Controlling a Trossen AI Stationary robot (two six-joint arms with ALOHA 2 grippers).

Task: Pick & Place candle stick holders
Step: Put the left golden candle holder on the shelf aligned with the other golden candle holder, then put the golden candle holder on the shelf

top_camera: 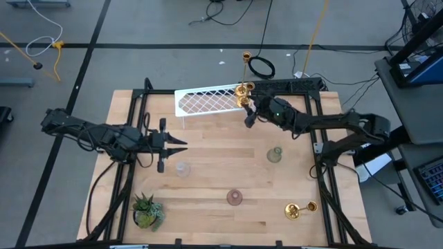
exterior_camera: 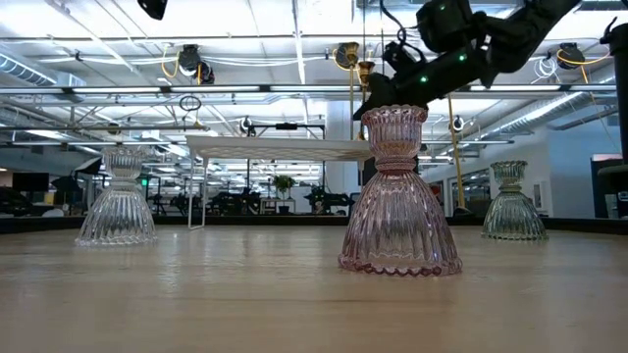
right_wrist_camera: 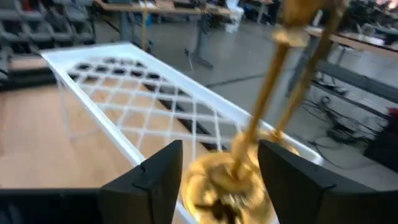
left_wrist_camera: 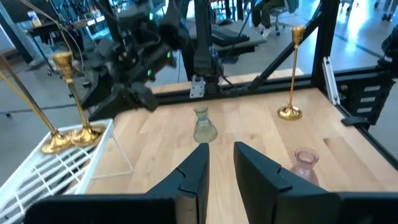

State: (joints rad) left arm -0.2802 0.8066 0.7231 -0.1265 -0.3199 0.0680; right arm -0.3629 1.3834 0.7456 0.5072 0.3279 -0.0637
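The left gripper is waiting with fingers open over the table. The right gripper is hovering open beside two gold holders on the white rack, their stems standing upright. Another gold holder is standing far right.

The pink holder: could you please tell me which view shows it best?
The low view: the pink holder stands close and whole, its ribbed skirt and cup sharp. The high view shows it only as a small disc from above. The left wrist view partly hides it behind a finger. The right wrist view misses it.
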